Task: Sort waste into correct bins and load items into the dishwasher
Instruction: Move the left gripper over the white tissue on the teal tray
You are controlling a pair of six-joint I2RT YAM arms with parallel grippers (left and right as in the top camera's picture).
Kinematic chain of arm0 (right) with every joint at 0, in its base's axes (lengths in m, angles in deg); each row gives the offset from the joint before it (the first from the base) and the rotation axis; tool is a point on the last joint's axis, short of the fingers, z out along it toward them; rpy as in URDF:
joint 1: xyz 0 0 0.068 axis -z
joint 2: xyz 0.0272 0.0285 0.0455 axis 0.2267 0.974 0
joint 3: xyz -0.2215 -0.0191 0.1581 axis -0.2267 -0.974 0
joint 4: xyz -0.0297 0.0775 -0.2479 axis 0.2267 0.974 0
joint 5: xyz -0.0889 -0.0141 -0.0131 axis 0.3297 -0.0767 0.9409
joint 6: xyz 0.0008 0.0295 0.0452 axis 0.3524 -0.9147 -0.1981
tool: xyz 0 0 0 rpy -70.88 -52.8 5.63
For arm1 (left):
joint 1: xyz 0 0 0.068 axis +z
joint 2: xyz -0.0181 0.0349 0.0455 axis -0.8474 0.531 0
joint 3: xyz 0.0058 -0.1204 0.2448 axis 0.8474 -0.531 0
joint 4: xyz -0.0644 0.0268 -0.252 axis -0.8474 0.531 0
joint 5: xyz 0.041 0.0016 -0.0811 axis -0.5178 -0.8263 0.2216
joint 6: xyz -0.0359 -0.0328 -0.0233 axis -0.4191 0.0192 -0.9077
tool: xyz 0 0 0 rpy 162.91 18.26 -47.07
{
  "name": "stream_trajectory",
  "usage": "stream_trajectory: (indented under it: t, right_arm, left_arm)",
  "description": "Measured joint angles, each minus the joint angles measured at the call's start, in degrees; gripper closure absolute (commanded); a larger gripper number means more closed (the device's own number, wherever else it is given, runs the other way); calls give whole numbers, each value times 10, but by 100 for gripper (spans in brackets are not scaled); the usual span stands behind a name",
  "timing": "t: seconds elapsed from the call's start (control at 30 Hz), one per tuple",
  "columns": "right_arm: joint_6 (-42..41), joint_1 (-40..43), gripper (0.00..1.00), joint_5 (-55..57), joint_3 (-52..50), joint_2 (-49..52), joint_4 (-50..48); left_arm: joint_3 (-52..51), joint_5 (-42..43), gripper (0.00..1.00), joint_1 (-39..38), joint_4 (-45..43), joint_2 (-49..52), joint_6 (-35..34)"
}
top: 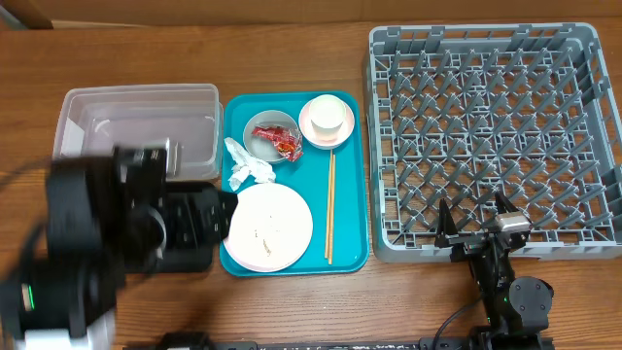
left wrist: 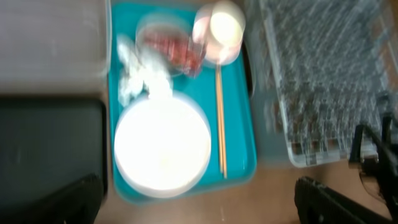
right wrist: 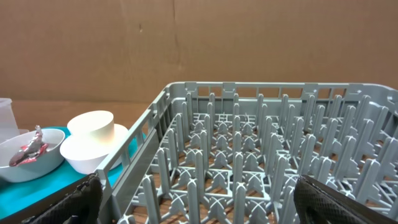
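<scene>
Overhead, plate (top: 270, 226) and tissue (top: 248, 165) are waiting unsorted on the tray (top: 352, 224); left hand (left wrist: 196, 186) left of it and right hand (right wrist: 199, 202) right of it are gaping wide, empty

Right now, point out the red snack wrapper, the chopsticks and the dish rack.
red snack wrapper (top: 285, 143), overhead view, middle of the crinkled foil.
chopsticks (top: 329, 206), overhead view, halfway along the sticks.
dish rack (top: 491, 136), overhead view, bare grid floor near its centre.
</scene>
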Motion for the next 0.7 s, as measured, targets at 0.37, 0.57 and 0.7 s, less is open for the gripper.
stream_trajectory:
  t: [0.37, 0.57, 0.7]
  right_arm:
    - [0, 0, 0, 0, 0, 0, 0]
    - [0, 0, 0, 0, 0, 0, 0]
    - [0, 0, 0, 0, 0, 0, 0]
  left_arm:
    - [138, 12, 96, -1, 74, 287, 17]
    - [136, -48, 96, -37, 66, 332, 2]
    - [135, -148, 94, -114, 52, 331, -48]
